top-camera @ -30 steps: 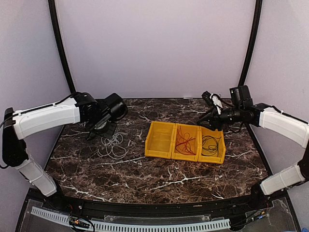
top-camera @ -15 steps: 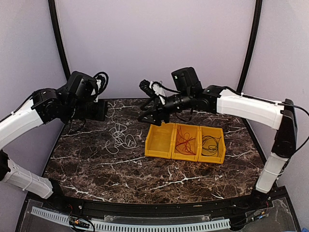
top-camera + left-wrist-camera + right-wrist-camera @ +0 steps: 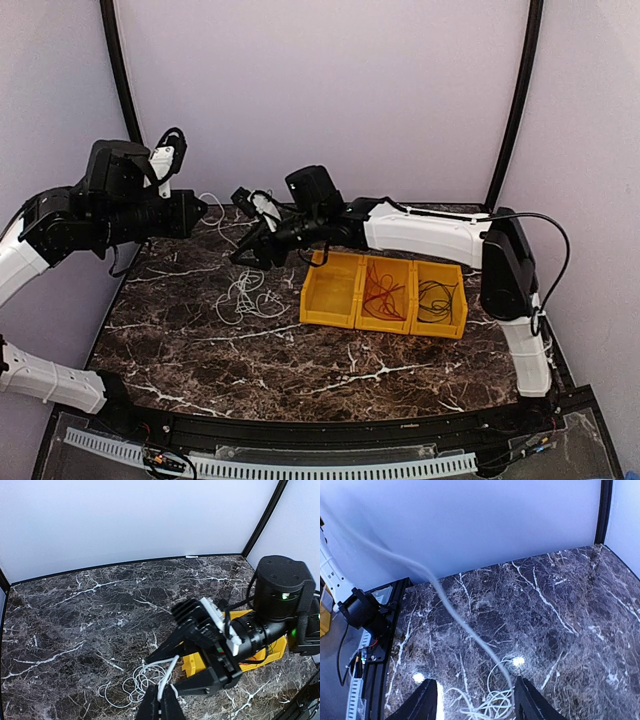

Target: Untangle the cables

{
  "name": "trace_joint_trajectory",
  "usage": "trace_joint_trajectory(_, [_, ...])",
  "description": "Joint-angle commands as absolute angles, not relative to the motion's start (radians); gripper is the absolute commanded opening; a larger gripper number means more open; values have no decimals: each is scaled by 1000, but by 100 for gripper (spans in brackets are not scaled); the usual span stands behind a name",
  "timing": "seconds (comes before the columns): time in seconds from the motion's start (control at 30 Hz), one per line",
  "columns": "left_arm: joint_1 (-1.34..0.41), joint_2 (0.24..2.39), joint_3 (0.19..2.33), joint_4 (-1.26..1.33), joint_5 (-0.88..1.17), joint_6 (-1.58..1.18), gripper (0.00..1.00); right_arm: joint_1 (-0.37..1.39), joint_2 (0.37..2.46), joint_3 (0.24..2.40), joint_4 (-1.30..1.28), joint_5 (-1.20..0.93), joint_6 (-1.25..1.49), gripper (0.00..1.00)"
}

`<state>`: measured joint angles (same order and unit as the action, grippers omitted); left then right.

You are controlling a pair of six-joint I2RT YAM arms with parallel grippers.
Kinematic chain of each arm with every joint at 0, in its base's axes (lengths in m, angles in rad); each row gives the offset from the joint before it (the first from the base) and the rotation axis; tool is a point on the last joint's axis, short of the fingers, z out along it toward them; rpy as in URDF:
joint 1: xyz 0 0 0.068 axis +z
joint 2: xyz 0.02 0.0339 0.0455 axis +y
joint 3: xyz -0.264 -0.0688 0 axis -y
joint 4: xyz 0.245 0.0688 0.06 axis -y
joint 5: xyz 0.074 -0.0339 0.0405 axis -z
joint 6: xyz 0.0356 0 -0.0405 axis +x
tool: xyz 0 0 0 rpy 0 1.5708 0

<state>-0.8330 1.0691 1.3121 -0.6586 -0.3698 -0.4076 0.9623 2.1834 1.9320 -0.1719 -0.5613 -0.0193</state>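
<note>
- Since the earlier frames, the right arm has swung from the right edge across the yellow bins (image 3: 330, 300) to the left half of the worktop (image 3: 330, 375), and the left arm has risen off the marble, drawing a strand up with it.
- The left gripper (image 3: 199, 209) (image 3: 160, 702) has its fingers pressed together on the white cable (image 3: 245, 292) (image 3: 139, 684). It is held high above the left part of the worktop.
- One strand climbs to that pinch, while the rest of the white cable lies in loose loops left of centre, just beside the bins.
- The right gripper (image 3: 244, 252) (image 3: 477, 702) is spread wide, and the slack strand passes between its fingers without being clamped.
- The red cable (image 3: 383, 290) lies in the middle bin.
- The black cable (image 3: 438, 298) lies in the bin nearest the right edge.
</note>
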Motion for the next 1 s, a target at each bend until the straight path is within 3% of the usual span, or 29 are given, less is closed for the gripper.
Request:
trace_joint_trajectory(0.0, [-830,1050,1326,-643,-362,-417,0,978,2298,2045,-93,-608,76,40])
trace_joint_trajectory(0.13, [-830,1040,1396,-635,-376,-414,0,1005,2404,2077,-93,-647,110,9])
trace_joint_trajectory(0.2, [-830,1035,1446,-624,-398,-399,0,1018,2428,2049,-80,-650,122,0])
trace_joint_trajectory(0.43, [-830,1038,1669,-481,-490,-307,0,1043,2460,1929,-23,-689,190,0])
trace_joint_trajectory(0.6, [-830,1054,1800,-332,-477,-235,0,1066,2474,1895,-23,-674,182,10])
trace_joint_trajectory(0.97, [-830,1141,1953,-314,-442,-199,0,1085,2505,1868,-14,-676,214,14])
